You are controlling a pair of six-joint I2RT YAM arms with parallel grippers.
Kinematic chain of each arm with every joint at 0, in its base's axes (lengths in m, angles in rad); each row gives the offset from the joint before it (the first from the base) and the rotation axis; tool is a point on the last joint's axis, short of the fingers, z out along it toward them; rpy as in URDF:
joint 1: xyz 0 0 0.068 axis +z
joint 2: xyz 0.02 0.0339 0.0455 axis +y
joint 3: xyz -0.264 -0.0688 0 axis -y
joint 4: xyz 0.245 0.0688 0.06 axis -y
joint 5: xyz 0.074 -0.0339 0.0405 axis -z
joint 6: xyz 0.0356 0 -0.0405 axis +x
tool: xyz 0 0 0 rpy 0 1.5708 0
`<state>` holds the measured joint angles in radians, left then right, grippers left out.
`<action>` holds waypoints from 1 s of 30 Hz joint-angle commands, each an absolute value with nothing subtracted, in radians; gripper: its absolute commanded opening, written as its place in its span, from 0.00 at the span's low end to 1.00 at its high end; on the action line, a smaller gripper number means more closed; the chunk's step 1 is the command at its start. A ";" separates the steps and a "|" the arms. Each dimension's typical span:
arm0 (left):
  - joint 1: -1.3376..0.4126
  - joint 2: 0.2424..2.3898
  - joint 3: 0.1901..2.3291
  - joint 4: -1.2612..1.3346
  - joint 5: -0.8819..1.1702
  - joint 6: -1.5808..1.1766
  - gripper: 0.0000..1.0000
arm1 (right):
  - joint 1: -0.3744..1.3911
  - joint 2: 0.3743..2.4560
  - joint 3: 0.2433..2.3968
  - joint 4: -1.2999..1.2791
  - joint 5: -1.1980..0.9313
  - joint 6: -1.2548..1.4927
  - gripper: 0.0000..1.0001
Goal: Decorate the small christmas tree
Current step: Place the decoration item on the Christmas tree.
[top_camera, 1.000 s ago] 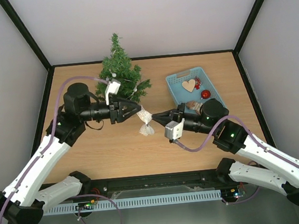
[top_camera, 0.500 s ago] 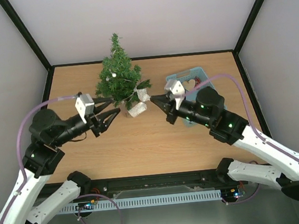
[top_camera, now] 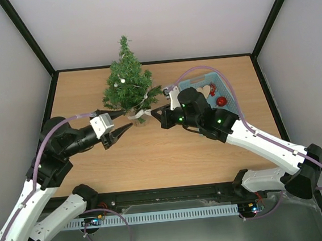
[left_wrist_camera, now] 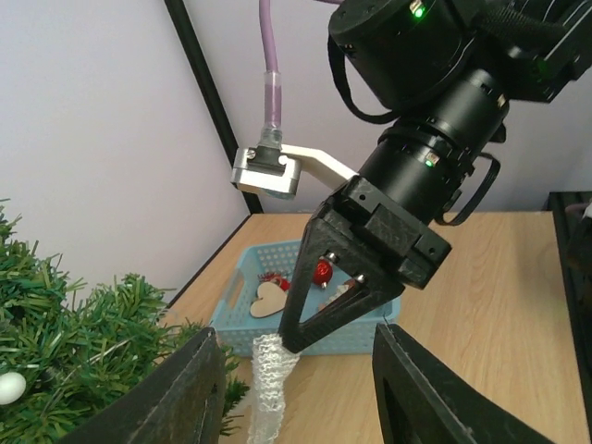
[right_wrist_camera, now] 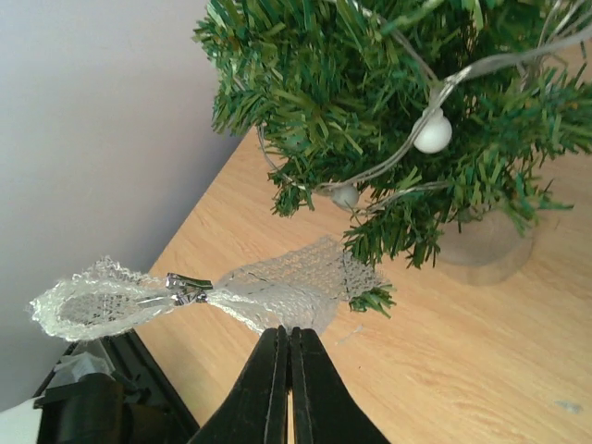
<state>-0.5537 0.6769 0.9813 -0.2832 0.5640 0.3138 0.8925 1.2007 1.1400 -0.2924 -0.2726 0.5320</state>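
Observation:
The small christmas tree [top_camera: 128, 84] stands at the back of the table, strung with a silver cord and white beads [right_wrist_camera: 432, 134]. My right gripper [top_camera: 153, 111] is shut on a white mesh bow [right_wrist_camera: 231, 291], pinching one loop; that loop touches a low branch tip beside the tree's wooden base [right_wrist_camera: 486, 245]. In the left wrist view the bow [left_wrist_camera: 268, 379] hangs from the right gripper's closed tips. My left gripper [top_camera: 122, 133] is open and holds nothing, a little to the near left of the tree, pointing at the bow. Its fingers [left_wrist_camera: 190, 393] frame the right gripper.
A light blue basket [top_camera: 190, 86] sits at the back right, behind the right arm, holding a wooden heart [top_camera: 205, 90] and a red bauble [top_camera: 221, 101]. Black frame posts and grey walls close in the table on three sides.
The right gripper carried the bow from the table's middle back to the tree's lower branches. The left gripper let go of the bow and drew back to the near left.

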 commanded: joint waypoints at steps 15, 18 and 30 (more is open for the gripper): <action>-0.565 0.778 1.030 -0.402 0.476 0.476 0.41 | 0.900 1.212 1.171 -0.250 -0.351 0.608 0.02; -0.567 0.784 1.037 -0.413 0.467 0.480 0.40 | 0.899 1.215 1.169 -0.239 -0.359 0.613 0.02; -0.569 0.841 1.054 -0.447 0.470 0.451 0.37 | 0.900 1.225 1.163 -0.224 -0.374 0.630 0.02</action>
